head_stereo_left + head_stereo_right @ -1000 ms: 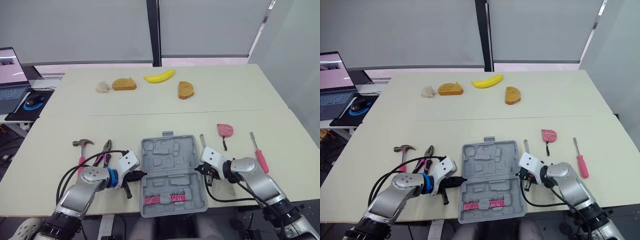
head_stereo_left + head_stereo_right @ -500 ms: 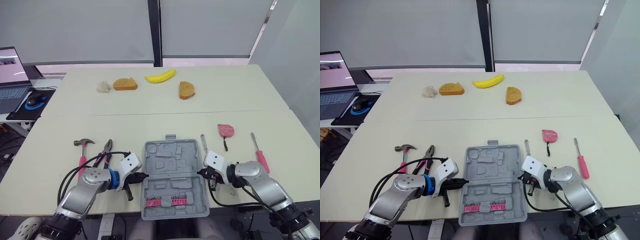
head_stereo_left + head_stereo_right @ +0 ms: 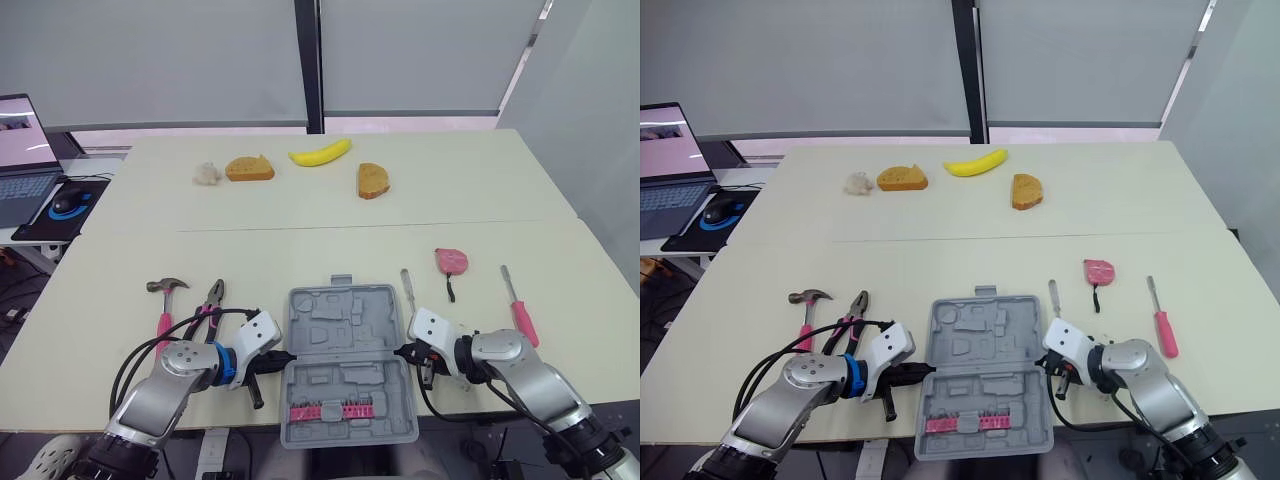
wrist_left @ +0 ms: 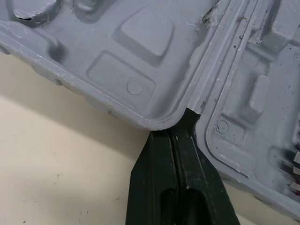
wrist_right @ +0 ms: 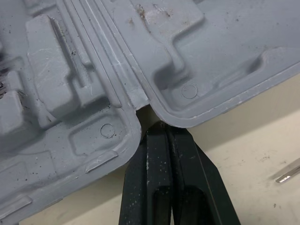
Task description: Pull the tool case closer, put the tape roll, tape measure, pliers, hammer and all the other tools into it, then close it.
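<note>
The grey tool case (image 3: 345,340) lies open and flat at the table's front centre, with a row of pink bits (image 3: 325,410) in its near half. My left gripper (image 3: 283,354) is shut, its tips pressed into the notch at the case's left hinge (image 4: 187,110). My right gripper (image 3: 402,352) is shut too, its tips in the right hinge notch (image 5: 146,110). Left of the case lie a hammer (image 3: 163,300) and pliers (image 3: 208,305). On the right lie a thin metal tool (image 3: 406,287), a pink tape measure (image 3: 450,261) and a pink-handled screwdriver (image 3: 517,310).
A banana (image 3: 320,152), two bread pieces (image 3: 248,168) (image 3: 372,180) and a white crumpled lump (image 3: 206,174) sit at the far side. A laptop (image 3: 20,160) and mouse (image 3: 65,202) rest on a side desk at the left. The case's near edge overhangs the table front.
The case has slid toward the table's front edge, with both shut grippers drawing back at its hinge ends. The loose tools have stayed where they were.
</note>
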